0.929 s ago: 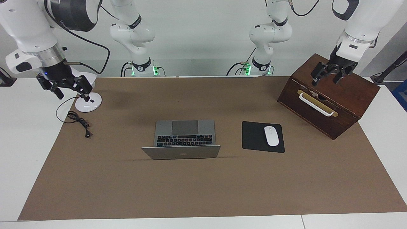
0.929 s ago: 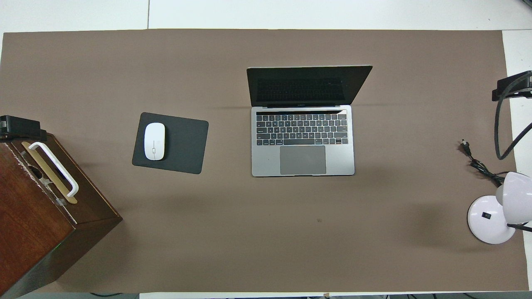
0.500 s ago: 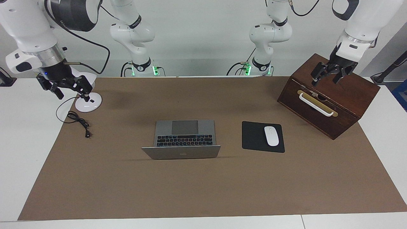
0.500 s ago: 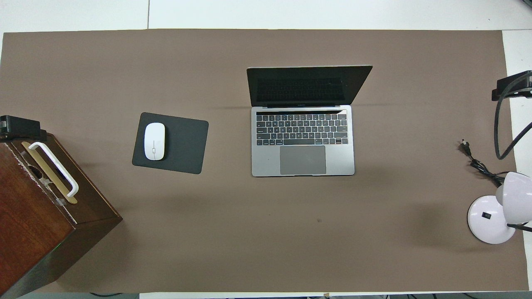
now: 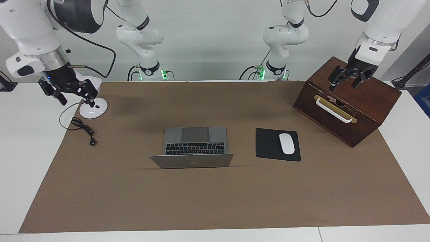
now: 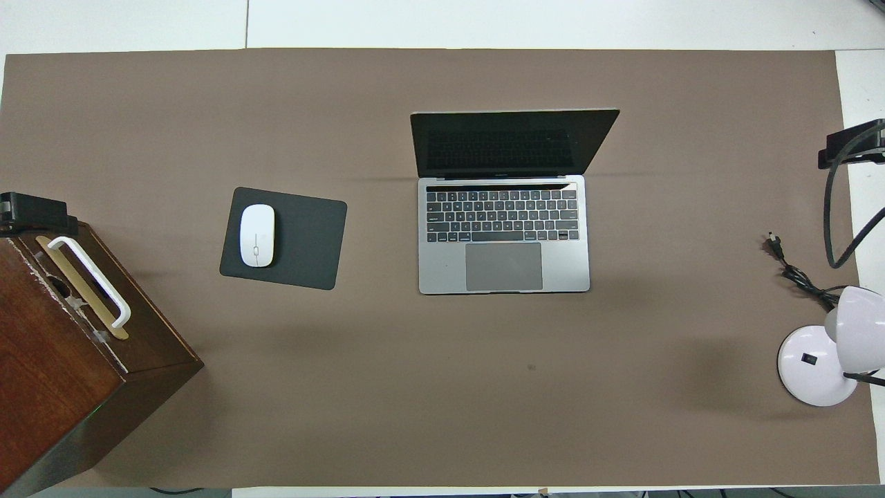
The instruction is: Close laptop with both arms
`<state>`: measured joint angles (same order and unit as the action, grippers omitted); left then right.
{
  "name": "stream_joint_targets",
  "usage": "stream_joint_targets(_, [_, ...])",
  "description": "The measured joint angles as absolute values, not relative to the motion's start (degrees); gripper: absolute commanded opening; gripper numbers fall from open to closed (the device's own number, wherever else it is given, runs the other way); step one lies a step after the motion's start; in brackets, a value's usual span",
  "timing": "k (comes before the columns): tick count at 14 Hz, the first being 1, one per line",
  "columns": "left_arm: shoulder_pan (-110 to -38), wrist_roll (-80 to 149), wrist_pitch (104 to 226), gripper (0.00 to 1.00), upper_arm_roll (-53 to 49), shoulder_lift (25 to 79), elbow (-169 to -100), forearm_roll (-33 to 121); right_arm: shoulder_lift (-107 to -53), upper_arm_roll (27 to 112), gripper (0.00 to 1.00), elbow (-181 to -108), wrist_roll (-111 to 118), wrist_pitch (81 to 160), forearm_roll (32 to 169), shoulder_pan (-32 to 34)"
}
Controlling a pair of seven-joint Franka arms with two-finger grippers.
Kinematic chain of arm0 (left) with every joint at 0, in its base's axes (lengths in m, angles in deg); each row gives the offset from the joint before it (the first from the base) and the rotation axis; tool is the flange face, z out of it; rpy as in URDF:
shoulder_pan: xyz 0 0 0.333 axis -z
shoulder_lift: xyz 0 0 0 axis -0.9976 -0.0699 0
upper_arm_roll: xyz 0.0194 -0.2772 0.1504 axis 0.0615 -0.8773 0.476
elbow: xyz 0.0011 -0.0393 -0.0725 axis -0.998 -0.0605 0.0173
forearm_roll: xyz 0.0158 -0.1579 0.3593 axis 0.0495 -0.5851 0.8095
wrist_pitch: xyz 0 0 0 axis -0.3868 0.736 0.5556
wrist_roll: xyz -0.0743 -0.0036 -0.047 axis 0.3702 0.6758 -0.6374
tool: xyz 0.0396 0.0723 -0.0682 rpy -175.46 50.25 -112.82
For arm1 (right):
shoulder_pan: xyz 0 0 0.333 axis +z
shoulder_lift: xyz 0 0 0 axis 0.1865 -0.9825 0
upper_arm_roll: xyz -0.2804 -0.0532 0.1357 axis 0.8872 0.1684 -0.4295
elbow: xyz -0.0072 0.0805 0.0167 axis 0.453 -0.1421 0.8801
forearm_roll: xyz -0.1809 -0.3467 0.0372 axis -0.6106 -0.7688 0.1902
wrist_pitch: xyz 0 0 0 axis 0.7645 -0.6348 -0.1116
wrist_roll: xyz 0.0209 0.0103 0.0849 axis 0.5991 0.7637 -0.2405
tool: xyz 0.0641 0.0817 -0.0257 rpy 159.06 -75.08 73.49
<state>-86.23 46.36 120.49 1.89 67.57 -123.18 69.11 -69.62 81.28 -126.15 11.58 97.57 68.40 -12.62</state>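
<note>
1. Silver-grey metal, the laptop (image 5: 191, 148) stands open on the brown mat (image 5: 215, 201) at the middle of the desk (image 5: 20, 141), lid raised, keyboard toward the robots; it lies well apart from both claws, between them
2. The right claw (image 5: 72, 92) hangs with jaws wide and empty beyond the white lamp base (image 5: 93, 108), on the side away from the robots, at its own end of the desk; a loose black cable (image 5: 82, 129) lies just beside that base
3. The left claw (image 5: 347, 79) hangs with jaws wide and empty over the top of the wooden box (image 5: 349, 104) at its own end
4. Step in hand, as I judge it: the very start, both arms waiting, nothing yet touching the lid, no part of the closing done
5. The next move calls for both claws to travel inward from their ends, come to the raised lid's upper edge, one toward each corner, and press it evenly down toward the keyboard; uneven pushing could skid the laptop on the mat
6. Containers: the wooden box, with a white handle (image 5: 334, 110) on its front, is shut, so its contents cannot be seen
7. Between the laptop and the left claw lies a black mouse pad (image 5: 267, 148) carrying a white mouse (image 5: 286, 143)
</note>
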Motion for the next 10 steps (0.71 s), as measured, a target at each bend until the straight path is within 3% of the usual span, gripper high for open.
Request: stream_joint_targets(10, [-86.22, 46.36, 120.49, 1.0, 1.87, 67.57, -123.18, 69.11, -69.64, 81.28, 0.97, -127.31, 11.56, 97.57, 68.4, -12.63])
